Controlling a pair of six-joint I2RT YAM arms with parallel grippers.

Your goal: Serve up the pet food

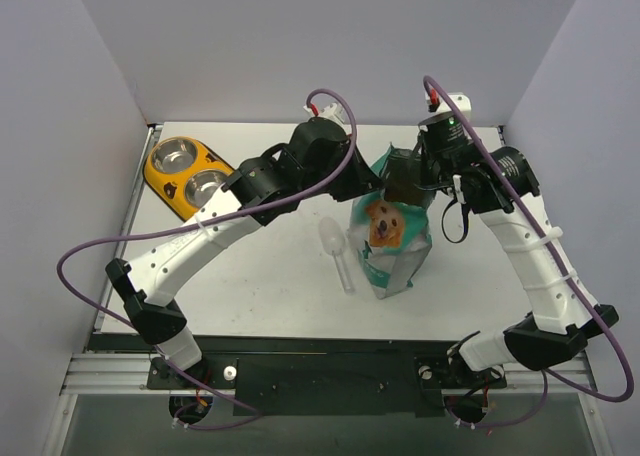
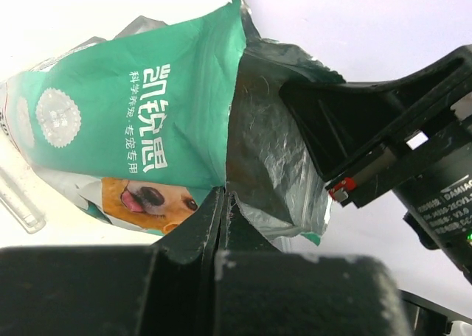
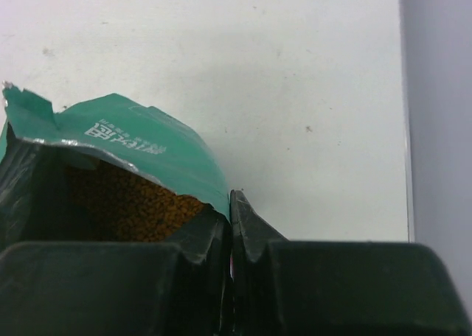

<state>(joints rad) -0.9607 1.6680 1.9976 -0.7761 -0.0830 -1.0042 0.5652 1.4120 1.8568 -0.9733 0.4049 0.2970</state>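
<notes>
Pouch (image 1: 392, 246): teal and white with a golden retriever face on the front. Stands upright on the counter (image 1: 270, 276), right of centre. Top is open, silver lining showing inside.
Pet food (image 3: 125, 203): small brown kibble, a granular mass sitting down inside the open pouch. Seen just past the rim from the right wrist view.
Left claw (image 2: 223, 201): fingers pressed together, pinching the pouch's top edge on its left side. The teal film and the lining both run into the seam between the tips.
Right claw (image 3: 230, 202): fingers pressed together, pinching the rim on the pouch's right side. Green film is caught at the tips.
Claws together: both up at the pouch mouth, one on each side and near each other, with the mouth held apart between them. From the left wrist view the right claw's black body sits against the silver lining.
Scoop (image 1: 338, 251): clear plastic, lying flat on the counter just left of the pouch. Bowl end points to the far side, handle to the near edge. Neither claw touches it.
Feeder (image 1: 152, 171): yellow, set at an angle in the counter's far left corner, well apart from the pouch.
Bowls (image 1: 176, 156): two steel ones seated in the feeder. Too small from above to tell their contents.
Arms: left reaches across from its base, right bends in from the right. Purple cables loop along both.
</notes>
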